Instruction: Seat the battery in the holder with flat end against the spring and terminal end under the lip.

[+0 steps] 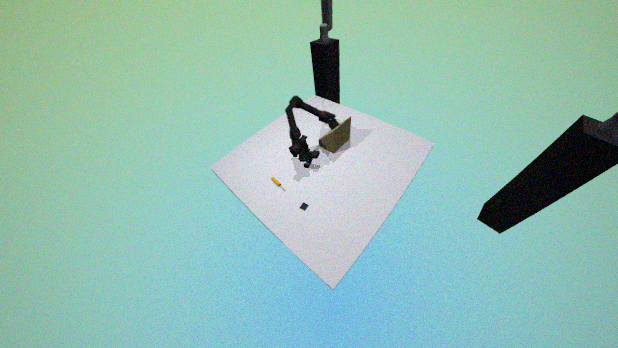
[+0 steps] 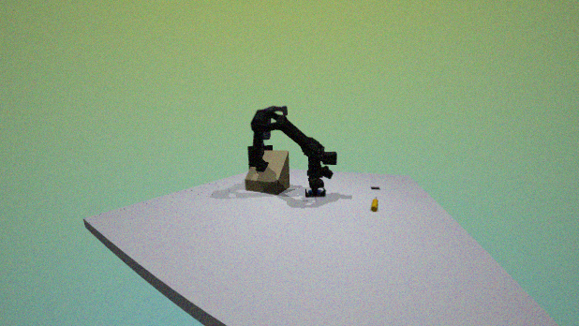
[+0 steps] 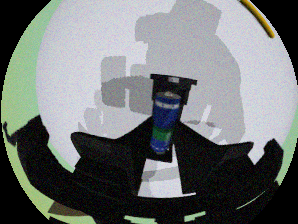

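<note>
The battery (image 3: 166, 118), blue with a green band, lies lengthwise in or just over the black holder (image 3: 173, 79) (image 2: 308, 196). Its silvery end is near the holder's wide end wall, and its other end is near the opposite end of the holder. Whether it is fully down, and how it meets the spring and lip, I cannot tell. My gripper (image 3: 162, 120) (image 2: 316, 190) points down at the holder and is shut on the battery, with a finger on either side of its middle. The fingers hide part of the holder's side walls.
A yellow-handled screwdriver (image 1: 276, 181) (image 2: 374, 205) (image 3: 260, 17) and a small dark square (image 1: 304, 206) (image 2: 375, 187) lie on the white table (image 1: 350, 215) (image 2: 300, 262), away from the holder. A tan wedge-shaped block (image 1: 336, 141) (image 2: 282, 172) stands by the arm's base.
</note>
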Tool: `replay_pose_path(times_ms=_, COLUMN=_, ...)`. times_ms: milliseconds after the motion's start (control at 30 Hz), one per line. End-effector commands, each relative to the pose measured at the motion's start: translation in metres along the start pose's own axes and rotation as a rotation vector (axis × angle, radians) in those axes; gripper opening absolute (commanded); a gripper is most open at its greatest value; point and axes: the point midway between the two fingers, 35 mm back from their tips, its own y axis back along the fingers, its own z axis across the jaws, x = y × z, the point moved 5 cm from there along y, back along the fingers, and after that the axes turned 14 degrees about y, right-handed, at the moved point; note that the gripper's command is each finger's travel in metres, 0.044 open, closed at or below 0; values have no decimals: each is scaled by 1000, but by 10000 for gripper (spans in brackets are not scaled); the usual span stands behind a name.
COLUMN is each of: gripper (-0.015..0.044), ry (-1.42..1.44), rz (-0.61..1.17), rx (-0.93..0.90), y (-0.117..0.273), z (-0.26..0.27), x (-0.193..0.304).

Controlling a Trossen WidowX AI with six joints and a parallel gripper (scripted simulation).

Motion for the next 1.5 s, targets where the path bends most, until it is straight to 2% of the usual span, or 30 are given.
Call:
replay_pose_path(times_ms=0, gripper=81, ry=1, rz=31, rx=-4, y=-1, z=-1, x=1)
replay_pose_path(times_ms=1467, gripper=81, ry=-1, rz=48, rx=-22, y=-1, z=-7, x=-15)
